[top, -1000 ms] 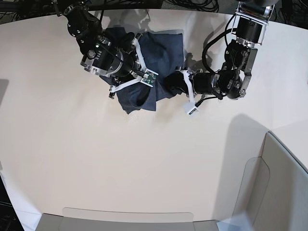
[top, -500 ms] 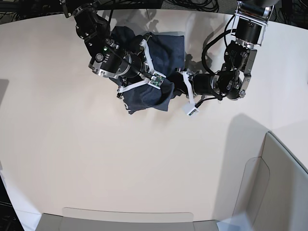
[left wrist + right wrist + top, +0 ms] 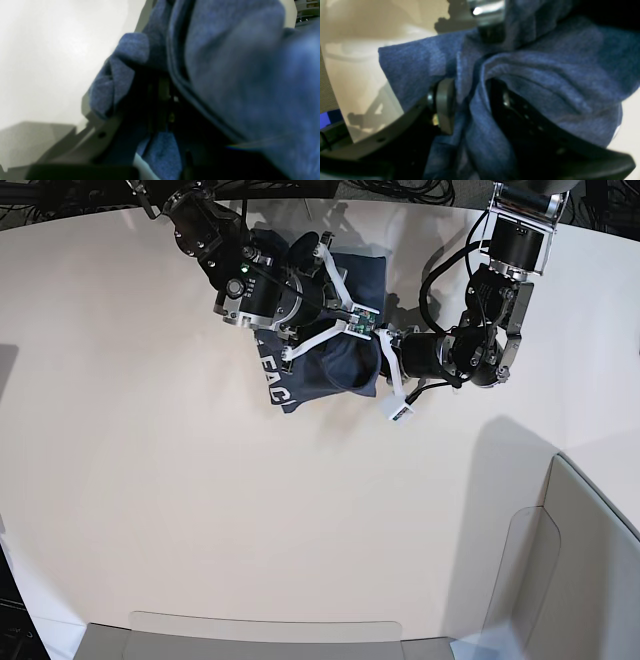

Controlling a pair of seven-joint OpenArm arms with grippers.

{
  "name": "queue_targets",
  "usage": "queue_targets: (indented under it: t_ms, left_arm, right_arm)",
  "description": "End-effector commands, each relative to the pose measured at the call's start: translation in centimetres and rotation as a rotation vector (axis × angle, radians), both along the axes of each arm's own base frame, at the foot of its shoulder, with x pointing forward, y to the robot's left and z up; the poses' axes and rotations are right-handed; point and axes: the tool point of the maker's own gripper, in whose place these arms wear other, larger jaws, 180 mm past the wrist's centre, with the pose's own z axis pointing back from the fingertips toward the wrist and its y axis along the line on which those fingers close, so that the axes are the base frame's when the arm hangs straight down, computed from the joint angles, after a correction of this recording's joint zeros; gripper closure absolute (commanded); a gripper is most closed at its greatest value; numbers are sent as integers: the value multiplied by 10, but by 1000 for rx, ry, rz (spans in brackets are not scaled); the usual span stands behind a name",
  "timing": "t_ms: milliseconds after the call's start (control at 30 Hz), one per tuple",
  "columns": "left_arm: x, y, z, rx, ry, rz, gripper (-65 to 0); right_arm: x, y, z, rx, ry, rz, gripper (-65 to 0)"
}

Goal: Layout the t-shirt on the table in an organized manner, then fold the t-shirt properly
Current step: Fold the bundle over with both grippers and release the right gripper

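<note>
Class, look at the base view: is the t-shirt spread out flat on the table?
No. The t-shirt lies bunched in a crumpled heap on the table, between the two grippers.

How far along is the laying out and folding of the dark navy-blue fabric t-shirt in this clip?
Nothing looks finished. The dark navy-blue fabric t-shirt sits bunched in a heap at the far side of the off-white table, white lettering showing on one fold. In hand: both grippers are in the pile; the left gripper is shut on cloth, and the right gripper has cloth between its fingers. Left: spreading it flat, then every fold.
</note>
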Motion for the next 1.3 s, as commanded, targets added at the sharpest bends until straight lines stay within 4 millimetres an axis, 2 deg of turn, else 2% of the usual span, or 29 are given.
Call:
queue_targets:
  t_ms: [0,100,300,500,600,667,767,800,900,933,1067,1133,1267]
  left_arm:
    - [3,10,-5,64,-1,-2,-4]
    - [3,10,-5,64,-1,-2,-4]
    - [3,10,-5,65,-2,-1,-4]
    - [3,10,-5,65,-2,-1,-4]
    - [3,10,-5,65,-2,-1,-4]
    - [3,10,-5,65,-2,-1,-4]
    - [3,10,-5,66,-2,-1,-4]
    - [3,10,-5,65,-3,1,-4]
    - [3,10,-5,56,-9,10,-4]
    - [3,10,-5,56,-9,10,-4]
    - [2,10,-7,66,-8,8,-4]
    - [2,14,-13,110,-16,-1,-4]
    - [2,12,-21,171,-31,-20,-4]
  right_arm:
    - [5,5,10,24,-23,8,-255]
    - [6,6,14,30,-34,10,-275]
    - [18,10,39,70,-115,14,-308]
    - [25,33,61,160,-127,34,-312]
    - [40,31,73,182,-162,5,-307]
    - [60,16,83,223,-190,-75,-307]
    - [99,-31,100,268,-249,-268,-274]
    - [110,-49,103,273,-263,-333,-240]
    - [130,-111,110,301,-286,-545,-51]
    - [132,-133,108,317,-284,-622,0]
    - [123,-191,92,351,-258,-850,0]
    - [115,-204,79,346,-229,-905,0]
    - [95,-210,42,302,-118,-933,0]
